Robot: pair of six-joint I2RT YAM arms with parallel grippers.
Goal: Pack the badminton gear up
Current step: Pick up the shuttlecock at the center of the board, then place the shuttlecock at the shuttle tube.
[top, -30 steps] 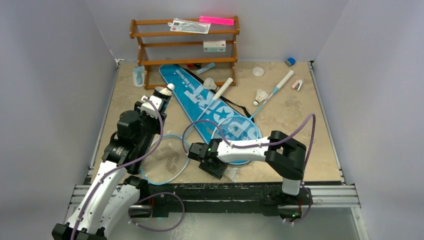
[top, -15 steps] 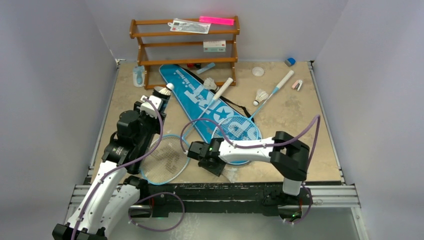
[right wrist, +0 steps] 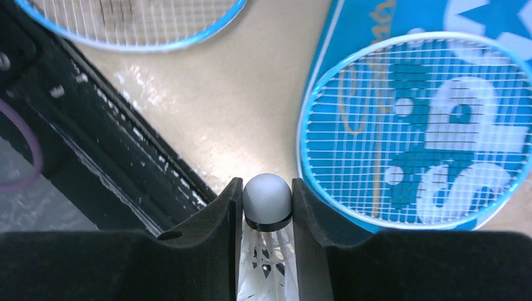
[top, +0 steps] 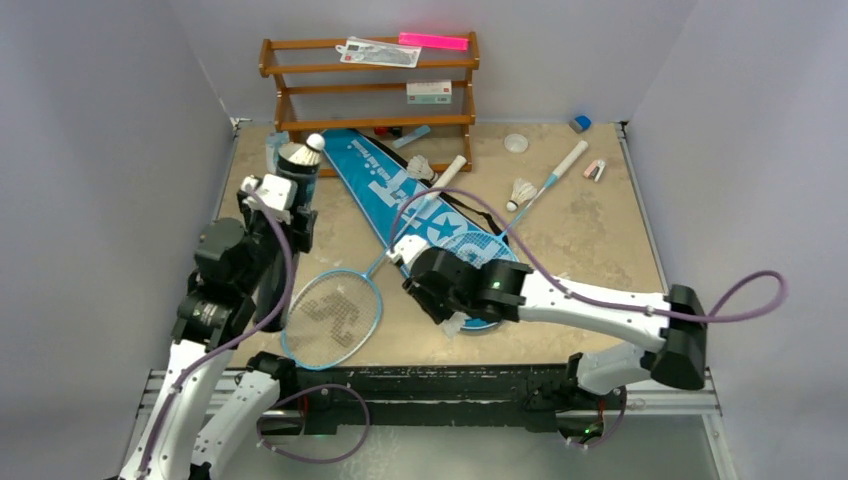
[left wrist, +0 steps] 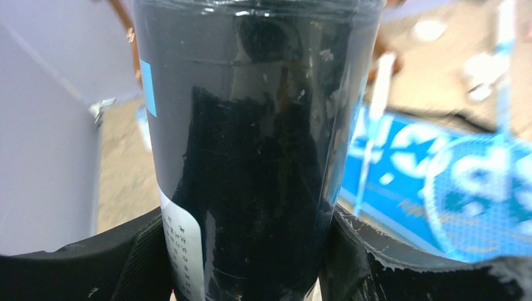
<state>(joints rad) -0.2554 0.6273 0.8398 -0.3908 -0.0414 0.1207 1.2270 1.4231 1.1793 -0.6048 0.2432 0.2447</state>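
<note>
1. Left gripper (left wrist: 251, 254) clamps the black tube (left wrist: 251, 125), upper left of the overhead view.
2. Right gripper (right wrist: 266, 219) pinches a shuttlecock (right wrist: 268, 195), lower centre.
3. Judged remaining: loose shuttlecocks (top: 521, 190), near racket (top: 333, 318), far racket (top: 470, 262) lying on the SPORT bag (top: 385, 185).

Open tabletop (top: 600, 245) lies right of the bag (top: 378, 182); the rack (top: 350, 88) blocks the far edge.

A glossy black cylinder tube (left wrist: 251, 157) with a white label fills centre frame; white feather shuttlecock (right wrist: 267, 195), black-banded; blue racket-shaped bag (top: 378, 172), white-lettered.
</note>
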